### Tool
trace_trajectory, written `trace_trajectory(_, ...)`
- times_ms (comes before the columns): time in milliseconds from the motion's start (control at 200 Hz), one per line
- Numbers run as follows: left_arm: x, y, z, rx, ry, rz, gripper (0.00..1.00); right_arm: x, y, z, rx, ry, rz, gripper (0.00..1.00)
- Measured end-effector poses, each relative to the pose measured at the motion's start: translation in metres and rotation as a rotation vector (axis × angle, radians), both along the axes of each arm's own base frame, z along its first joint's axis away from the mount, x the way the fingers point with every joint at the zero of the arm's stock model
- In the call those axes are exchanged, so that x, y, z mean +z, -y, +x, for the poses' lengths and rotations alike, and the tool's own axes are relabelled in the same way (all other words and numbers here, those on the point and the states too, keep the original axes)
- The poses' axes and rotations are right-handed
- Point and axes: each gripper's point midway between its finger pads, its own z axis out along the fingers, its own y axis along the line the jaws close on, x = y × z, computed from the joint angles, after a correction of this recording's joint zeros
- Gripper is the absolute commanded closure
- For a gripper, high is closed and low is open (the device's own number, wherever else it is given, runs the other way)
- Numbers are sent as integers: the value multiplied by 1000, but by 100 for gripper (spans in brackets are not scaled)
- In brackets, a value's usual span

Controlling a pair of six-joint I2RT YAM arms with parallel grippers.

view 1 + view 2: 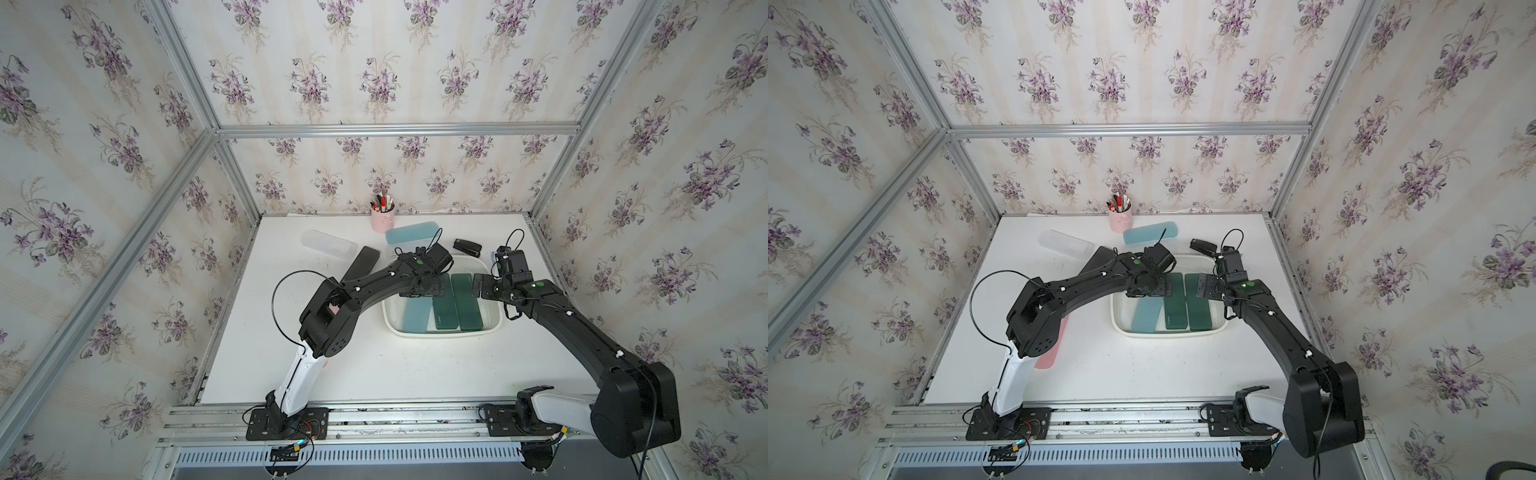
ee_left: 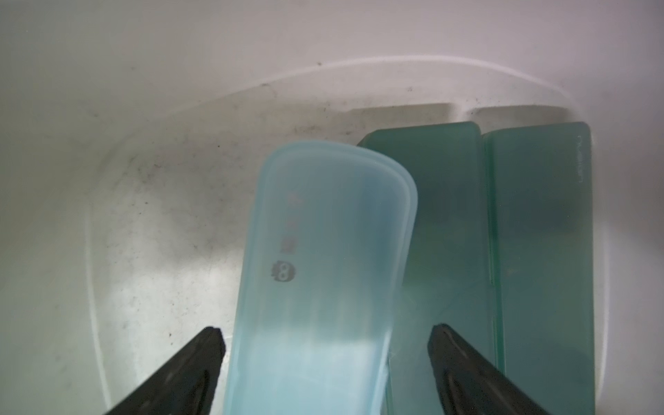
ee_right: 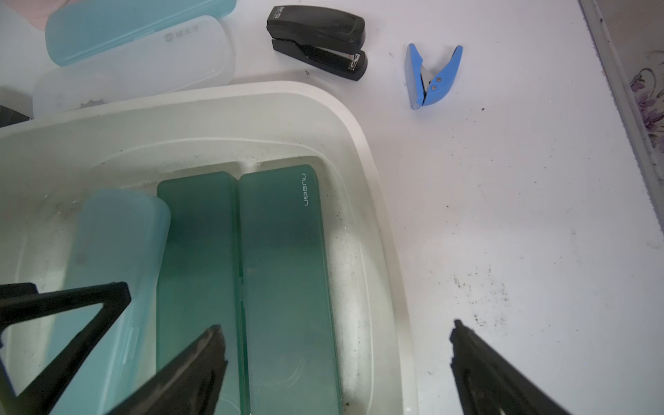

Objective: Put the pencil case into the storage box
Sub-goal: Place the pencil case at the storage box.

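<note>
The left gripper hangs inside the storage box, jaws spread wide either side of the light blue pencil case and clear of it. So the case lies in the box on its own, at the left, one long edge seemingly lapping onto the middle dark green case; a second dark green case sits at the right. This looks like the let-go, so the smart play is a straight lift, fingers wide, no sideways drag to tip the case. The right gripper hovers wide and empty over the box's right rim. Far out on the table, another blue case and a clear case wait
</note>
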Motion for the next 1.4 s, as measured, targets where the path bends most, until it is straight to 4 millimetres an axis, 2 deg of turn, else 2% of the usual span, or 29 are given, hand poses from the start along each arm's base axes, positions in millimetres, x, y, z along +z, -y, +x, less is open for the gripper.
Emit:
trace_trajectory(160,-5,1,1,24,-4,-4,1,0,0,0,0,0,0,0)
trace_trajectory(295,3,1,-1,31,16,-1,1,2,-1,0,5,6,9,1)
trace_trajectory(400,36,-2,-3,20,62,-15,1,5,-5,-1,17,14,28,1)
trace_trajectory(505,90,-16,0,-21,156,-12,1,5,-5,-1,18,12,29,1)
trace_trajectory(579,121,-48,3,-43,204,29,1,4,-5,-1,19,10,30,1)
trace_trajectory(644,130,-84,3,-51,205,81,1,2,-6,-2,23,5,34,1)
trace_trajectory(714,124,-132,-1,-49,160,155,1,1,-9,-3,31,-1,45,1)
trace_trajectory(834,92,-213,-18,-15,29,241,1,0,-14,-1,47,3,66,1)
trace_trajectory(914,75,-248,-34,5,-47,276,1,-2,-19,0,58,-1,77,1)
trace_trajectory(1019,54,-273,-53,5,-123,320,1,-7,-26,0,80,-17,90,1)
trace_trajectory(1089,40,-283,-63,2,-166,353,1,-9,-29,0,89,-22,91,1)
trace_trajectory(1264,4,-304,-94,-1,-266,416,1,-9,-41,-1,124,-20,105,1)
trace_trajectory(1399,-12,-311,-110,25,-290,418,1,-7,-47,0,142,-8,109,1)
